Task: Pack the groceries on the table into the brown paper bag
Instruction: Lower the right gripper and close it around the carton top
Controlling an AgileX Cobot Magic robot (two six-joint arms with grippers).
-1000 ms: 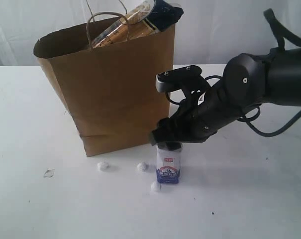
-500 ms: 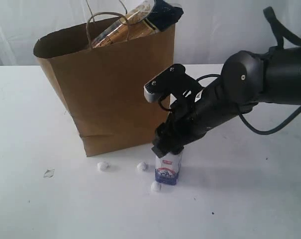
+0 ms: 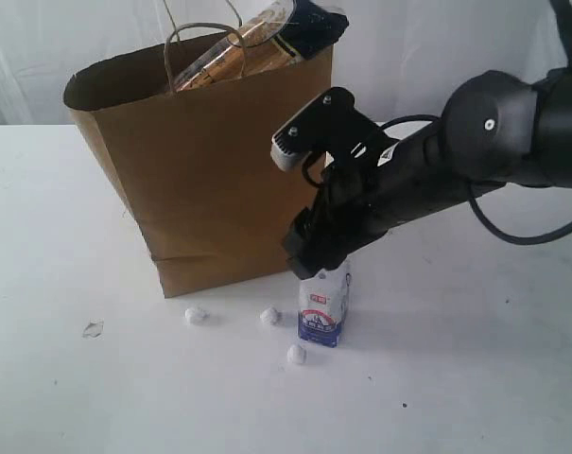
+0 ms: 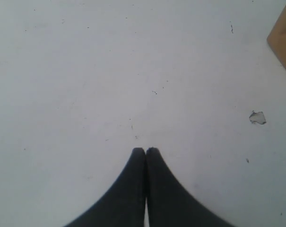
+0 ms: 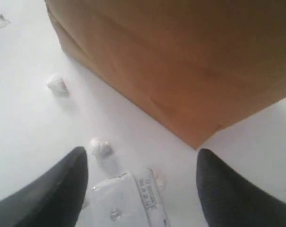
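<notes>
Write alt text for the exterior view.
The right gripper sits at the top of a small white-blue carton standing on the table, beside the brown paper bag with a spaghetti packet poking out. Nearby lie white lumps.

Soft, flat light all round; the white table (image 3: 475, 378) nearly blows out. A faint shadow lies just beneath the right gripper (image 3: 321, 271). Its wrist view is blurry, and the small white-blue carton (image 5: 128, 201) below its fingers (image 5: 57, 189) is smeared.

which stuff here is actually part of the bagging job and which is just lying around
Part of the job:
- brown paper bag
- spaghetti packet, already poking out of the bag
- small white-blue carton, standing on the table
- right gripper, open above the carton

Just lying about:
- three small white lumps near the carton
- a little scrap on the table
</notes>
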